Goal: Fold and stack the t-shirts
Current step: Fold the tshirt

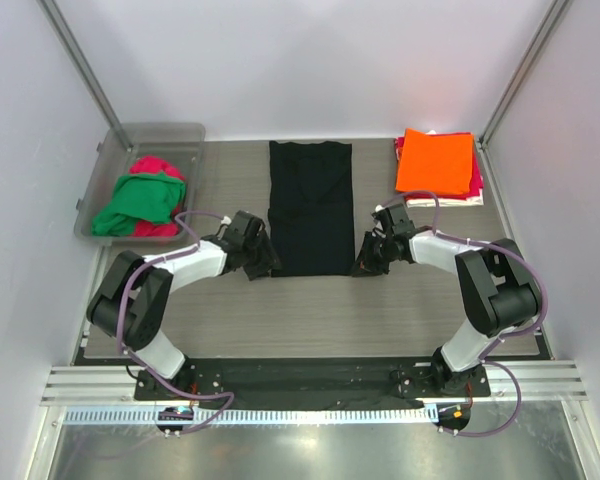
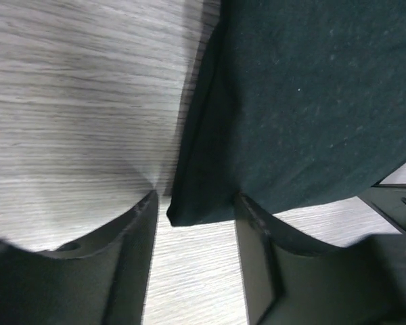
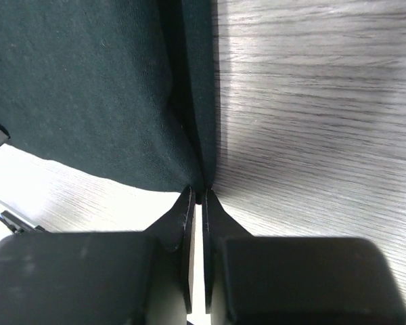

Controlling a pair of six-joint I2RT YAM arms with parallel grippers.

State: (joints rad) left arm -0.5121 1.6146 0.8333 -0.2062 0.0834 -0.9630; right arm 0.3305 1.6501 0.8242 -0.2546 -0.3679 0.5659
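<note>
A black t-shirt (image 1: 311, 205) lies flat in a long folded strip at the table's middle. My left gripper (image 1: 263, 262) is open at its near left corner; in the left wrist view the corner (image 2: 196, 210) sits between the spread fingers (image 2: 132, 237). My right gripper (image 1: 365, 262) is at the near right corner, shut on the shirt's edge (image 3: 201, 177) with the fingertips pinching the fabric. A folded stack topped by an orange t-shirt (image 1: 436, 162) sits at the far right.
A clear plastic bin (image 1: 185, 140) at the far left holds crumpled green (image 1: 140, 200) and red shirts. Grey walls and metal posts enclose the table. Bare wood-grain table (image 1: 310, 310) lies between the shirt and the arm bases.
</note>
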